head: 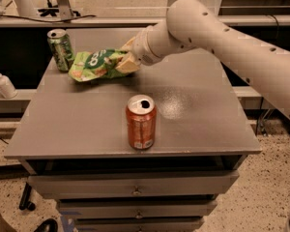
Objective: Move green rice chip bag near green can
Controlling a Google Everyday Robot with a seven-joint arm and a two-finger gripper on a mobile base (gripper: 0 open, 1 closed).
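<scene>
The green rice chip bag is crinkled and bright green with white lettering. It lies at the far left of the grey cabinet top, its left end close beside the green can, which stands upright at the far left corner. My gripper is at the bag's right end, its fingers opening around the bag's edge. The arm reaches in from the upper right.
An orange-red soda can stands upright near the front middle of the top. A white pump bottle stands on a lower shelf to the left. Drawers sit below the top.
</scene>
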